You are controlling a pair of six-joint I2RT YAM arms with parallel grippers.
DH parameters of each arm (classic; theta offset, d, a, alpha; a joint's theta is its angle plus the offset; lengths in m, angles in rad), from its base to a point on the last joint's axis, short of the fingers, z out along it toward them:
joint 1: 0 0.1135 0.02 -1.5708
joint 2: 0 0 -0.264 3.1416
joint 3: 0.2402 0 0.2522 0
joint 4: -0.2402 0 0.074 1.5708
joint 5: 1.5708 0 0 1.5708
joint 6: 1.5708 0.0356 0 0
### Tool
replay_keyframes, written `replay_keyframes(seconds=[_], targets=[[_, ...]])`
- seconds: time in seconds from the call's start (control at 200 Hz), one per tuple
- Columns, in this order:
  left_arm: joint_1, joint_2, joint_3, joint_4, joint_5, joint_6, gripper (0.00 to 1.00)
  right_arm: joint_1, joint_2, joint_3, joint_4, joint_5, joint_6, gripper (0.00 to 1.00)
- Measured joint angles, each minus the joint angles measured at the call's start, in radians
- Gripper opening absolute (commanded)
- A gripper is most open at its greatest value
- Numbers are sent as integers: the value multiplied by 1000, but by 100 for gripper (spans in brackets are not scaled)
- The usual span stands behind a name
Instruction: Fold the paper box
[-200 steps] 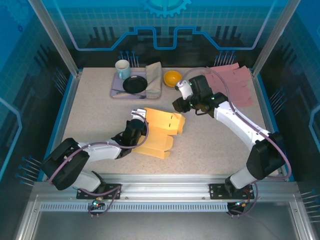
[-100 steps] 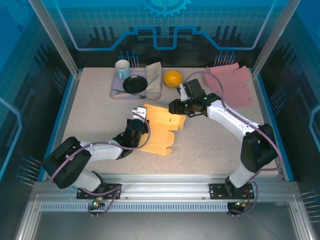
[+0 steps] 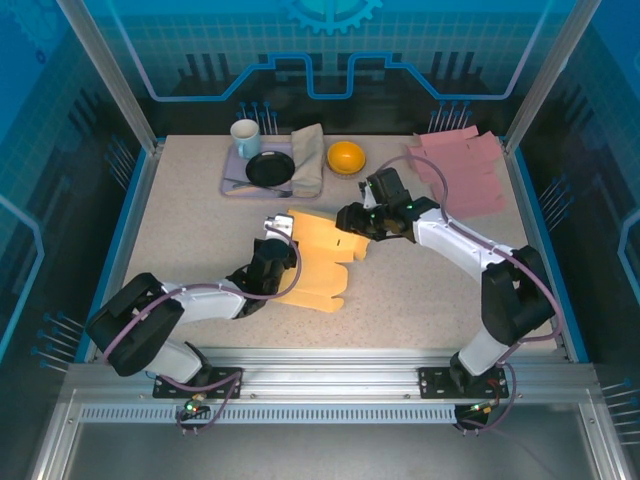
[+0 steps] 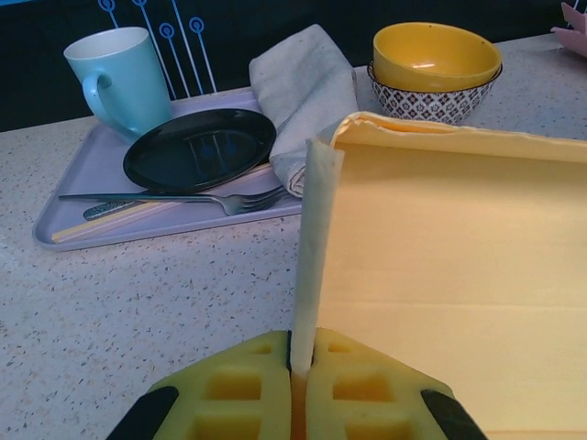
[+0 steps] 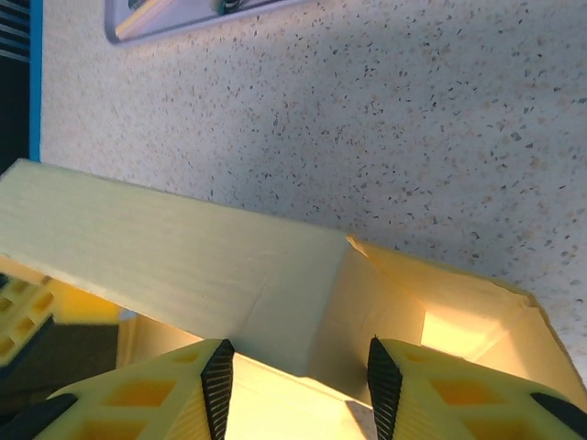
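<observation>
**Step in hand.** The flat yellow die-cut paper box (image 3: 318,262) lies at the middle of the speckled desk (image 3: 430,290), partly raised. Its walls are being stood up, and no corner is closed yet.

The left gripper (image 4: 301,353) is clenched on the edge of an upright side flap at the box's far-left. The flap rises straight out of the closed fingers.

The right gripper (image 5: 295,356) is released. Its jaws stand apart at the far-right corner and straddle a creased panel without pinching it.

**Next move, as judged.** The right gripper should close on that corner panel and turn it inward along the crease while the left holds its flap steady. The paper is thin, so a pull across the crease would probably buckle it.

**Count.**
- Yellow paper box: one.
- Lilac plastic tray (image 3: 232,182): one. It carries one pale blue mug (image 3: 245,138), one round black plate (image 3: 270,168), one folded grey cloth (image 3: 308,158) and one metal fork (image 4: 229,200).
- Yellow bowl (image 3: 346,156): one. In the left wrist view it appears to sit in a second, patterned bowl.
- Pink paper sheets (image 3: 468,170), far right: several overlapping, number not determinable.
</observation>
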Motion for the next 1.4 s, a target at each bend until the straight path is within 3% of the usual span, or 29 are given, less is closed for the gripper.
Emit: replay_keyframes(seconds=[0.43,0.55,0.645,0.83,1.07,1.13,1.296,1.401], targets=[[-14,-1,-2,-2,0,-45,0,-39,-42,-82,194,-82,187,45],[-21,-3,-5,-2,0,-53,0,-47,-42,-82,201,-85,196,36],[-24,-7,-9,-1,0,-54,0,-47,-42,-82,196,-84,204,35],[-24,-9,-10,-3,0,-61,0,-47,-49,-82,166,-72,200,13],[-26,-9,-10,-22,-2,-84,0,-47,-74,-82,148,-47,192,8],[-29,-9,-10,-23,-1,-92,0,-47,-75,-82,147,-47,189,8],[-32,-9,10,-79,-11,-138,0,-47,-76,-68,111,-31,157,23],[-27,-7,55,-150,-23,-188,0,-47,-95,-48,50,13,101,25]])
